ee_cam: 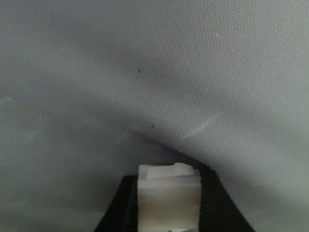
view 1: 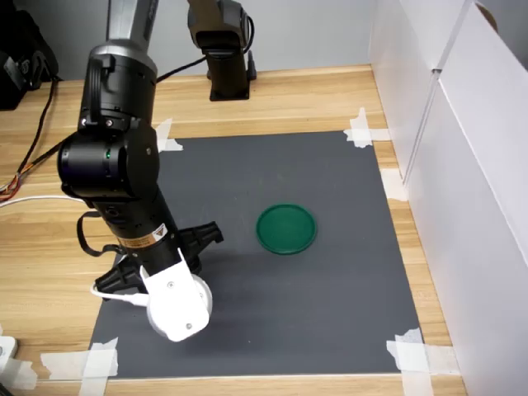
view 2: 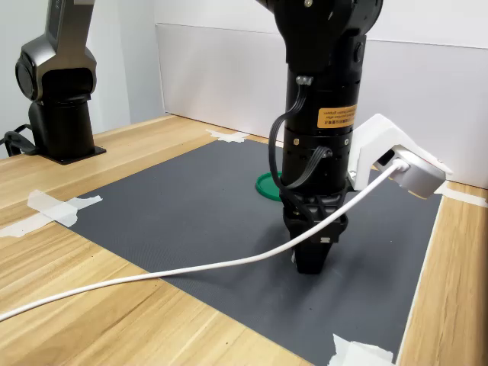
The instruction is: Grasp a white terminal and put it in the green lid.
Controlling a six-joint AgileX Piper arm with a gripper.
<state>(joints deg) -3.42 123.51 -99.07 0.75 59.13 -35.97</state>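
Note:
In the wrist view a small white terminal (ee_cam: 168,191) sits clamped between my two black fingers (ee_cam: 214,203), just above the grey mat (ee_cam: 154,72). My gripper (view 2: 310,258) points straight down with its tip at the mat, shut on the terminal. The terminal itself is hidden in the first exterior view and barely shows in the second. In the first exterior view the arm and the white wrist camera (view 1: 177,305) cover the gripper's tip. The green lid (view 1: 285,228) lies flat and empty on the mat, to the right of the arm in the first exterior view. In the second exterior view the green lid (view 2: 266,183) shows partly behind the arm.
A second arm's black base (view 1: 227,70) stands on the wooden table behind the mat (view 1: 330,305). White panels (view 1: 470,165) wall the first exterior view's right. Tape strips (view 1: 363,130) hold the mat's corners. A white cable (view 2: 191,267) trails from the wrist camera across the table.

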